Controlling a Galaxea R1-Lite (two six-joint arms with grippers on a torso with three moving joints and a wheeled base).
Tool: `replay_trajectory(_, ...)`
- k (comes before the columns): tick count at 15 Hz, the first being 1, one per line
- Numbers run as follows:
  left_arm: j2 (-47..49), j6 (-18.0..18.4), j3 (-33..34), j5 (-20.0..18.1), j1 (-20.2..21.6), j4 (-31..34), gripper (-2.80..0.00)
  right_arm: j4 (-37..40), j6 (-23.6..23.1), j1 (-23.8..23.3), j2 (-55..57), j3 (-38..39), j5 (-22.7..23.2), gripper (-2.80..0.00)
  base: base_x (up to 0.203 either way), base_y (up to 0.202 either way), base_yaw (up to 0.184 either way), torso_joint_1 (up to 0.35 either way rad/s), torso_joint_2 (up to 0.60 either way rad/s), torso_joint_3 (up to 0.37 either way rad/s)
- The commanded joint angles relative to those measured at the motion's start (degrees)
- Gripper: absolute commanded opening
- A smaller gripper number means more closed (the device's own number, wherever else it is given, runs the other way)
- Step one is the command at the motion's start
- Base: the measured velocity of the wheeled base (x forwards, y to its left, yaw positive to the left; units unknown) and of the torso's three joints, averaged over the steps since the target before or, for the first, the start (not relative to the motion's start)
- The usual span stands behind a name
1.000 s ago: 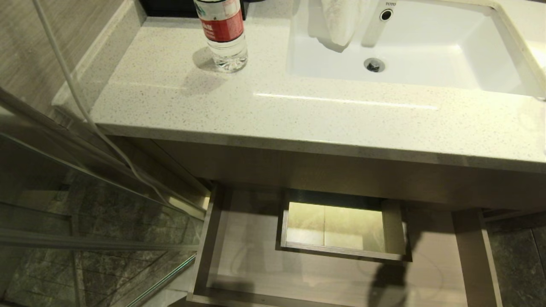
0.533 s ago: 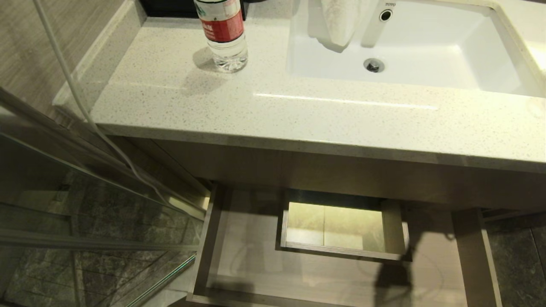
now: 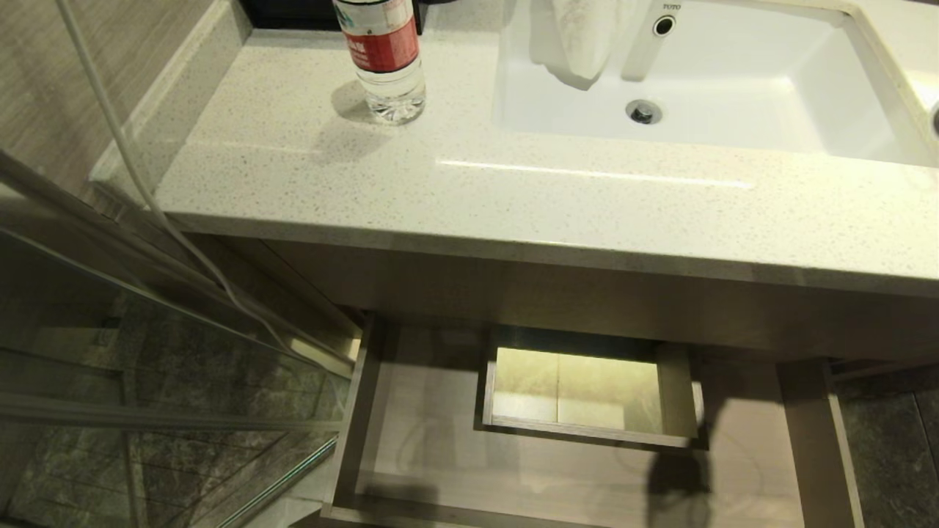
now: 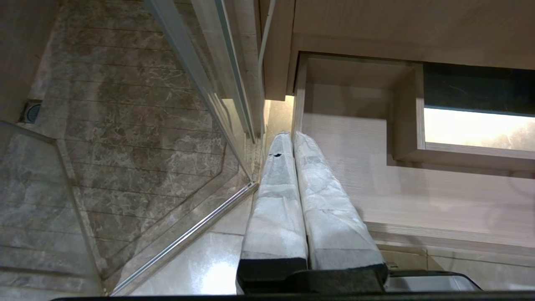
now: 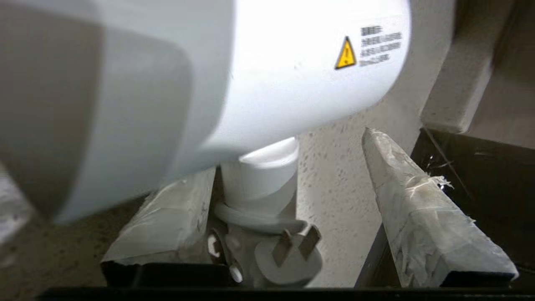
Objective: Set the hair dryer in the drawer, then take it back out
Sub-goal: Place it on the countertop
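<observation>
We are looking at the hair dryer [image 5: 250, 75] from very close. It is lying over the speckled counter [image 5: 334, 175], not in the drawer [image 3: 352, 411], which is standing pulled out with nothing in it. The right gripper [image 5: 288, 152] is wide: the handle with its plug [image 5: 288, 255] is sitting between the fingers [image 5: 401, 200], close against one and apart from the other, so nothing is being squeezed. We are judging that the dryer is resting free here. To do this well, we are advising a straight pull back, without hooking the cord. The left gripper [image 4: 292, 138] is hanging closed beside the drawer.
</observation>
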Motion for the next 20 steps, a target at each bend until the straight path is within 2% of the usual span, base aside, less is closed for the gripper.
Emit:
replay_trajectory(1,0.0,0.0,0.0,0.0,0.0,0.0,-2.80,-1.6,0.0,-0.3,-2.8,0.0,2.0,0.00,0.000,0.000,0.000,0.000,0.00,0.000)
replay_trajectory(3,0.0,0.0,0.0,0.0,0.0,0.0,-2.80,-1.4,-0.1,-1.3,-5.0,0.4,4.8,0.00,0.000,0.000,0.000,0.000,0.00,0.000)
replay_trajectory(6,0.0,0.0,0.0,0.0,0.0,0.0,-2.80,-1.0,0.0,-1.4,-7.0,0.9,5.1,0.00,0.000,0.000,0.000,0.000,0.00,0.000)
replay_trajectory(9,0.0,0.0,0.0,0.0,0.0,0.0,-2.80,0.7,5.3,-1.4,-9.7,0.4,5.2,0.00,0.000,0.000,0.000,0.000,0.00,0.000)
replay_trajectory(11,0.0,0.0,0.0,0.0,0.0,0.0,-2.80,3.3,6.3,-1.4,-12.2,1.0,5.8,0.00,0.000,0.000,0.000,0.000,0.00,0.000)
replay_trajectory(12,0.0,0.0,0.0,0.0,0.0,0.0,-2.80,6.5,7.2,-1.4,-13.4,1.0,6.8,-2.80,0.000,0.000,0.000,0.000,0.00,0.000)
replay_trajectory(14,0.0,0.0,0.0,0.0,0.0,0.0,-2.80,12.0,7.6,-1.1,-15.6,1.2,10.9,-2.80,0.000,0.000,0.000,0.000,0.00,0.000)
replay_trajectory(17,0.0,0.0,0.0,0.0,0.0,0.0,-2.80,14.8,8.0,-0.6,-18.5,3.5,11.5,-2.80,0.000,0.000,0.000,0.000,0.00,0.000)
replay_trajectory(19,0.0,0.0,0.0,0.0,0.0,0.0,-2.80,16.4,10.0,0.0,-19.7,4.2,11.4,-2.80,0.000,0.000,0.000,0.000,0.00,0.000)
replay_trajectory(20,0.0,0.0,0.0,0.0,0.0,0.0,-2.80,16.3,13.9,1.6,-20.1,4.2,11.3,-2.80,0.000,0.000,0.000,0.000,0.00,0.000)
